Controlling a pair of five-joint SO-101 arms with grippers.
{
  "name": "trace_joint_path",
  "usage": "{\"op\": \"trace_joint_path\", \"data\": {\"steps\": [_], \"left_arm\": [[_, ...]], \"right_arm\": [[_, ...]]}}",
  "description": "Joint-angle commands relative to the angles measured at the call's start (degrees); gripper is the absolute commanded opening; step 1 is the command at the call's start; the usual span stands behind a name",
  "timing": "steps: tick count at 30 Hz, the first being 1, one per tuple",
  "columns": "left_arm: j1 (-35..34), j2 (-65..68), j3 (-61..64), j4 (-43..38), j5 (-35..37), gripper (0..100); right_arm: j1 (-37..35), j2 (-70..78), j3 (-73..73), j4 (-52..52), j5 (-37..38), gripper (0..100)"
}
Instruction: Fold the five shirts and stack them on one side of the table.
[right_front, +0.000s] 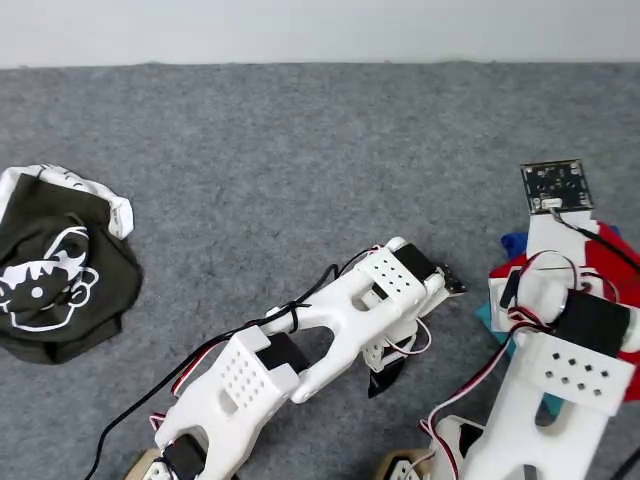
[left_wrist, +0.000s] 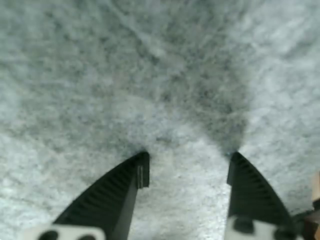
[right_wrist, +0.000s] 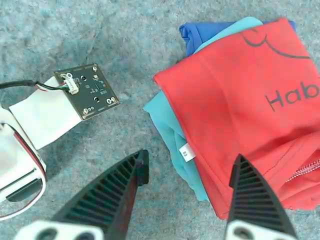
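A pile of shirts lies at the table's right side: a red shirt (right_wrist: 240, 95) on top, with a teal shirt (right_wrist: 167, 120) and a blue shirt (right_wrist: 200, 32) beneath it. My right gripper (right_wrist: 190, 165) hangs open just above the pile's edge, holding nothing. From above, the right arm (right_front: 570, 350) covers most of the red shirt (right_front: 615, 245). At the far left lies a black shirt (right_front: 60, 270) with a white cartoon print, bunched on a white garment (right_front: 112, 208). My left gripper (left_wrist: 187, 162) is open over bare grey carpet, near the table's front middle (right_front: 385, 375).
The grey carpeted table (right_front: 300, 160) has wide free room at the middle and back. The left arm's circuit board (right_wrist: 86, 91) and white mount sit close beside the shirt pile. Cables trail along the left arm (right_front: 250, 370).
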Motion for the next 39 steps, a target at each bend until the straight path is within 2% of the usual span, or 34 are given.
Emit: {"op": "trace_joint_path", "data": {"steps": [1,35,39], "left_arm": [[-0.88,0.26,-0.57,0.97,-0.26,25],[-0.88,0.18,-0.57,0.97,-0.26,25],[-3.08,-0.09,-0.75,1.05,-0.26,25]], "right_arm": [[-0.66,-1.10,-0.18,-0.40,0.35,26.6],[-0.66,-0.92,2.90,-1.01,0.44,26.6],[-0.66,-0.92,2.90,-1.01,0.44,26.6]]}}
